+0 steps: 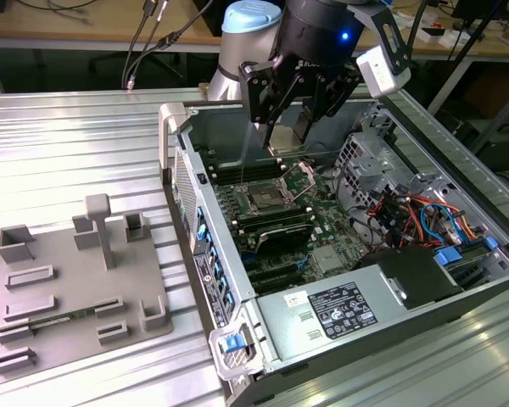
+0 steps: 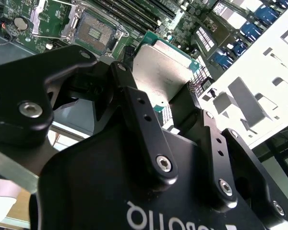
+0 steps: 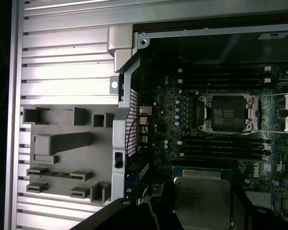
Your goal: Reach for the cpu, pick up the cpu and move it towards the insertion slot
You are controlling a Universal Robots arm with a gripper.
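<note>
The cpu [image 1: 298, 127], a thin silvery-grey square chip, hangs in the air between my black fingers. My gripper [image 1: 295, 129] is shut on it, over the far part of the open computer case. The insertion slot [image 1: 267, 200], a square socket with a shiny metal frame and dark centre, lies on the green board below, towards the exterior view's left of the chip. In the second wrist view the cpu [image 2: 162, 62] sits clamped at two opposite edges, with the insertion slot [image 2: 94, 31] beyond it. The first wrist view has the cpu [image 3: 201, 201] a short way from the insertion slot [image 3: 225, 113].
Long black memory slots [image 1: 276, 222] flank the socket. The case wall [image 1: 195, 220] rises on the exterior view's left, and a drive cage with coloured cables [image 1: 407, 208] stands on its right. A grey plastic tray [image 1: 68, 280] with raised blocks lies on the ribbed metal table outside the case.
</note>
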